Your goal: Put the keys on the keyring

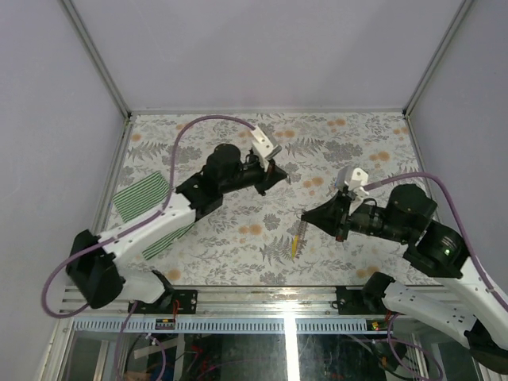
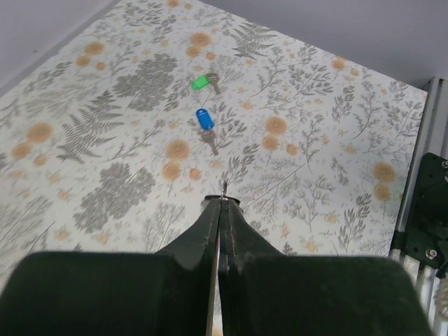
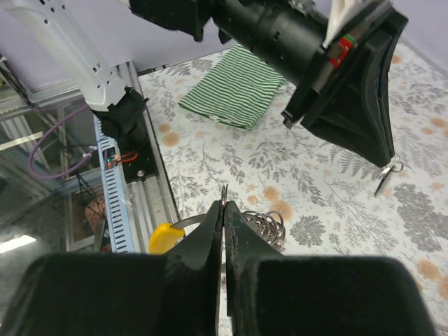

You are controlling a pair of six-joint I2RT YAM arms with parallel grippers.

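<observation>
Floral tablecloth [image 2: 91,140] runs under both my arms. Both pairs of jaws are pressed shut. My right gripper [image 3: 224,206] pinches the one keyring [image 3: 264,222], its limp, slippery chain and single yellow tag [image 3: 166,238] sagging below. My left gripper [image 2: 222,201] nips a small metal ring [image 3: 396,166]. To its right lie a blue key [image 2: 204,119] and a green key [image 2: 201,82], two in all. They look light, stiff and flat, so I judge the plastic heads the best hold.

Keys: 2, one blue key [image 2: 204,118], one green key [image 2: 201,82]. One keyring [image 3: 264,224], one yellow tag [image 3: 166,238]. One striped cloth [image 1: 143,198]. Grippers: 2, left gripper [image 2: 223,199], right gripper [image 3: 224,206].
</observation>
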